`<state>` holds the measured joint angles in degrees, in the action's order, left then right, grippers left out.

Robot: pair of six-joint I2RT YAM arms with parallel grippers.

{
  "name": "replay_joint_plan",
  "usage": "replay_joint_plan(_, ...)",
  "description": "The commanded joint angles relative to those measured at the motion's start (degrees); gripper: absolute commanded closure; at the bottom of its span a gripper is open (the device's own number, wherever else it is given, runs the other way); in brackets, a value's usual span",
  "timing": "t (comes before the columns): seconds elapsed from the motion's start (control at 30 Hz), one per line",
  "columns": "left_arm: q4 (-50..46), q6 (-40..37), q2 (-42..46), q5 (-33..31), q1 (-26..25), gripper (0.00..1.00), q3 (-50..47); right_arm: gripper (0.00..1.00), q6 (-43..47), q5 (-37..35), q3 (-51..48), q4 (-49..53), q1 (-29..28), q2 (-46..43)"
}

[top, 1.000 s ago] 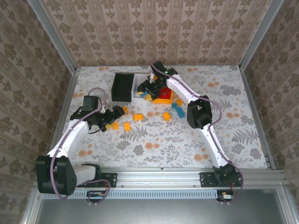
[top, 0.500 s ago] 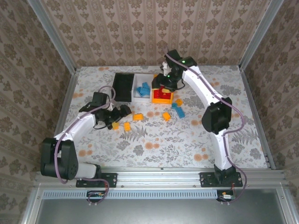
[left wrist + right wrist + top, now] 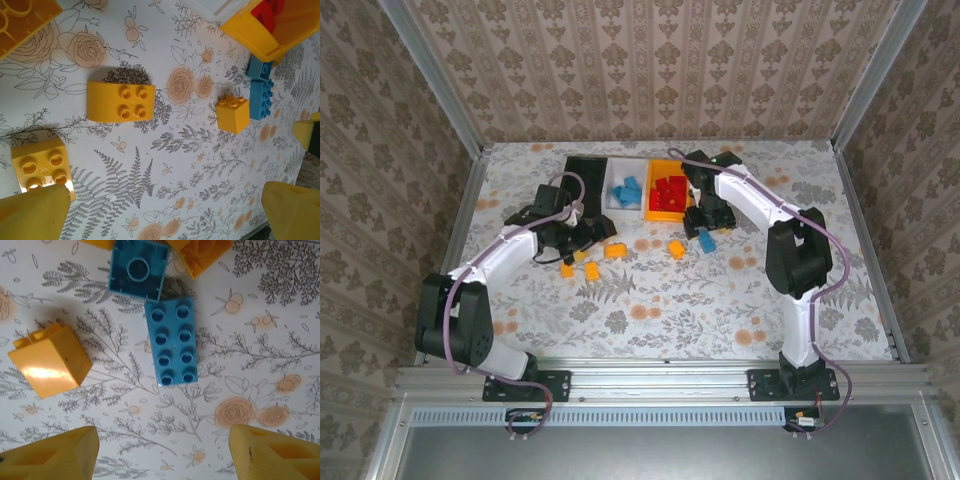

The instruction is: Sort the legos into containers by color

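Note:
The black bin, the white bin with blue legos and the orange-yellow bin with red legos stand side by side at the back. My left gripper hangs open over loose yellow legos, nothing between its fingers. My right gripper is open just right of the orange-yellow bin. Just beyond its fingertips lie a long blue lego, an upturned blue lego and a yellow lego.
More yellow legos lie mid-table. A corner of the orange-yellow bin sits next to a blue lego in the left wrist view. Metal rails and patterned walls border the table.
My right gripper has swung from over the bins to the table right of the orange-yellow bin and opened wider. My left gripper has moved right, toward the yellow legos.

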<state>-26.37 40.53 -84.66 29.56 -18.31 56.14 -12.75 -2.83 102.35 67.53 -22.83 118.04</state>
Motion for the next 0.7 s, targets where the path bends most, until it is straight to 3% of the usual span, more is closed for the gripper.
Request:
replay_joint_plan(0.0, -1.81, -0.51, 0.79, -0.45, -0.15, 0.00, 1.53, 0.29, 0.04, -0.16, -0.04, -2.19, 0.97, 2.84)
replay_joint_plan(0.67, -3.56, 0.51, 5.80, -2.41, 0.46, 0.00, -1.69, 0.36, 0.79, 1.98, -0.48, -4.13, 3.21, 10.16)
